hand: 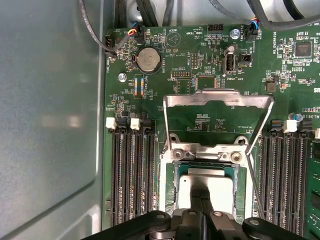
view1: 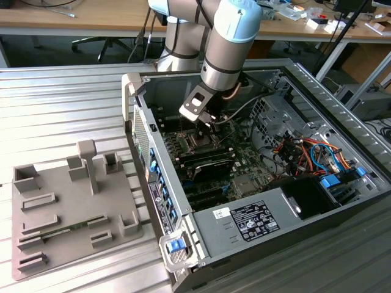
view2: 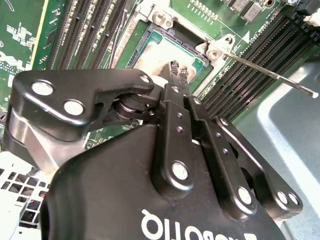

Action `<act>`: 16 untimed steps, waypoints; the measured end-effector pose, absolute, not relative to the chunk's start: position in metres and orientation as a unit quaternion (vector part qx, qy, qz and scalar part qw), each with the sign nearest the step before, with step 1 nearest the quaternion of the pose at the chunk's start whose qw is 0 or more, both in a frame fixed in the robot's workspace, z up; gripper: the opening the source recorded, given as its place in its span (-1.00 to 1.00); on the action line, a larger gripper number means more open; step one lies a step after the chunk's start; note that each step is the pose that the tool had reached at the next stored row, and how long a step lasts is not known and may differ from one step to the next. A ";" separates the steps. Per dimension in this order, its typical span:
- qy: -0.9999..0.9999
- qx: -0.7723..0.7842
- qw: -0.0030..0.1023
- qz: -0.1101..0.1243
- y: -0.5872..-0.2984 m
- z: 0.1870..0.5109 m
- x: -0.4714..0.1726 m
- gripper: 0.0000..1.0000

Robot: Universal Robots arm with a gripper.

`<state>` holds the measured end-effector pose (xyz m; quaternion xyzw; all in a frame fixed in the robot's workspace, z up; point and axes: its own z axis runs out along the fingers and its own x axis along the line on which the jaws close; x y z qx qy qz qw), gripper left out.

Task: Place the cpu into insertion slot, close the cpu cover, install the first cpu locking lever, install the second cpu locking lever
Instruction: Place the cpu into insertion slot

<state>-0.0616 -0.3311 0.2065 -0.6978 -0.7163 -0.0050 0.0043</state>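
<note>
The cpu (hand: 220,187) lies flat in the insertion slot (hand: 169,192), its silvery top showing. In both wrist views my gripper (hand: 200,196) stands right over the chip with its fingertips (view2: 173,65) pressed together and nothing between them. Whether they touch the chip I cannot tell. The cpu cover (hand: 218,97) is swung up and open on its hinge behind the slot. A thin locking lever (view2: 272,74) sticks out free beside the slot. In the exterior view the gripper (view1: 208,120) hangs inside the open computer case just above the insertion slot (view1: 200,141).
Long black memory slots (hand: 131,175) flank the socket on both sides. Case walls (view1: 159,183), coloured cables (view1: 305,152) and a power supply (view1: 250,221) crowd the arm. A grey fixture plate (view1: 67,207) with blocks lies at the exterior view's left.
</note>
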 end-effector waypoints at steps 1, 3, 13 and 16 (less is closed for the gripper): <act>-0.716 -0.698 0.004 -0.005 -0.331 0.208 -0.062 -0.79; -0.716 -0.698 0.004 -0.005 -0.331 0.210 -0.060 -0.79; -0.716 -0.698 0.007 -0.002 -0.331 0.233 -0.041 -0.79; -0.716 -0.698 0.007 -0.002 -0.331 0.249 -0.041 -0.79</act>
